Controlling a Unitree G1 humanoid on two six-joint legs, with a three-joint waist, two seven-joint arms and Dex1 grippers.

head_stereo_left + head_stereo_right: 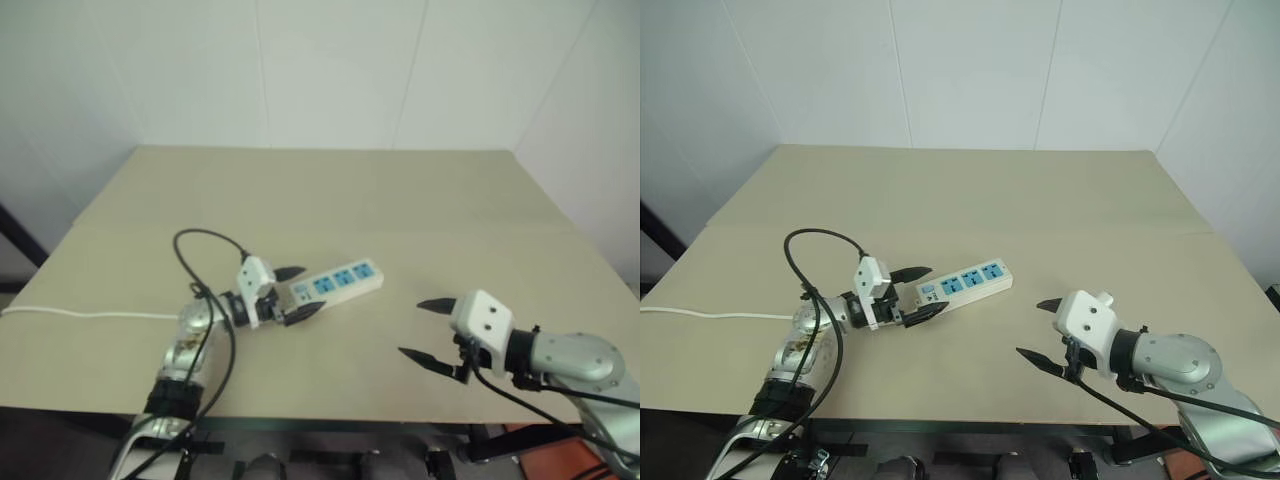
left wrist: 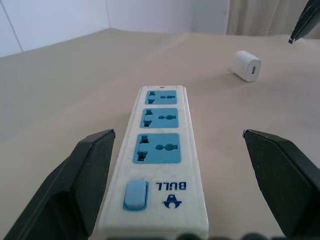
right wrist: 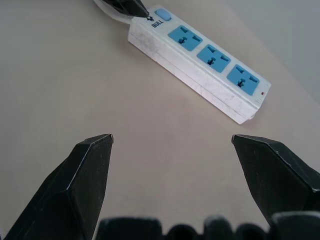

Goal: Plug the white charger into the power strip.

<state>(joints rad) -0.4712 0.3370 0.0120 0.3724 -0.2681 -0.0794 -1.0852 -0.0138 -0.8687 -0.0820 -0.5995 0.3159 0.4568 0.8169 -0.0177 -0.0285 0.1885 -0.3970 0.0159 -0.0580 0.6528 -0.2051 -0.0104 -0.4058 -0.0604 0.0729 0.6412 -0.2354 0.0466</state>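
Power strip (image 1: 337,281) is laid flat on table (image 1: 400,200), switch end flanked by the wide-open fingers of left gripper (image 1: 297,292), nothing gripped. White charger (image 2: 247,65) is seen on the table past the strip's far end. Right gripper (image 1: 427,331) is held fully open and empty, well apart from the strip
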